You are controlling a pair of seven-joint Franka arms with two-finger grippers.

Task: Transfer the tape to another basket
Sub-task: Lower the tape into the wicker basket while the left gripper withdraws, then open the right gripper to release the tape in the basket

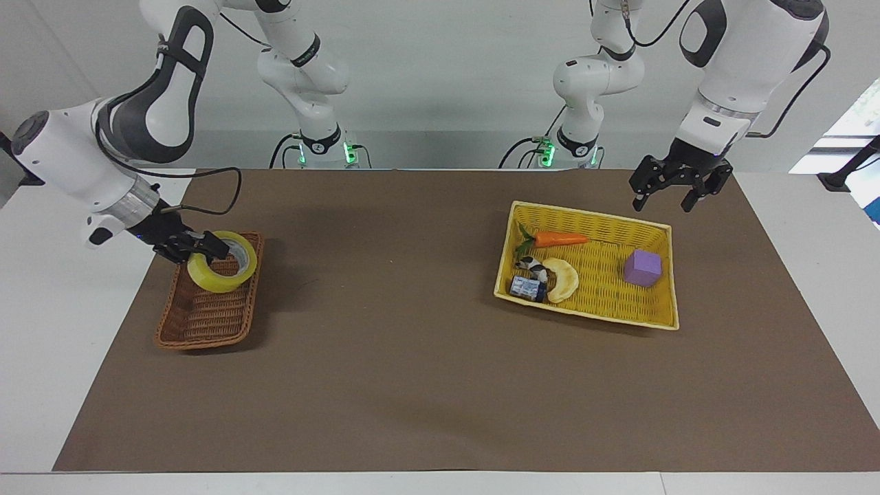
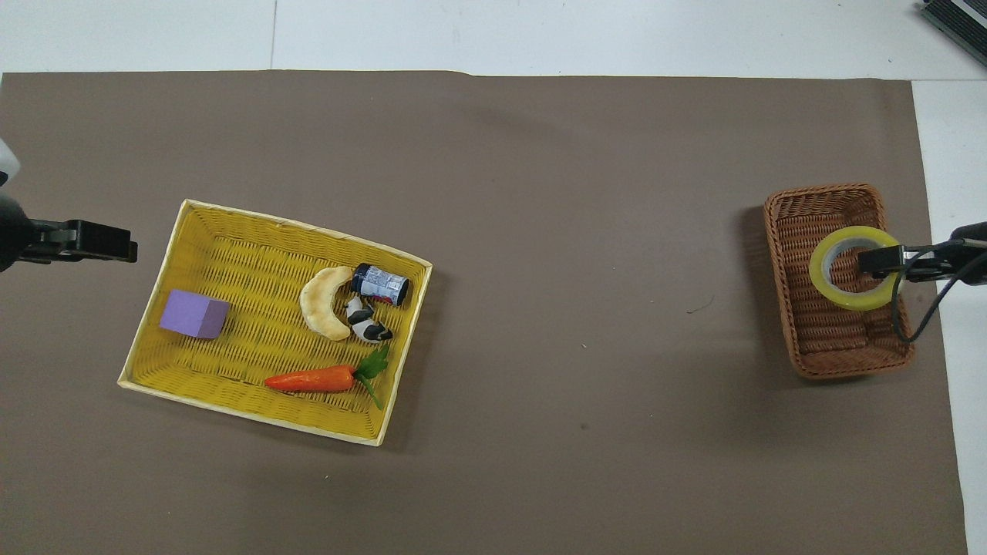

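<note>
Wicker basket (image 1: 206, 316): on the table (image 1: 412, 385), right arm's end.
Tape (image 1: 221, 262): over its middle.
Yellow basket (image 1: 660, 317): left arm's end.

Legible text: none that I can read. The small can (image 2: 380, 284) in the yellow basket (image 2: 193, 370) carries a blue and white printed label, possibly with lettering, but no word or number on it can be made out.
</note>
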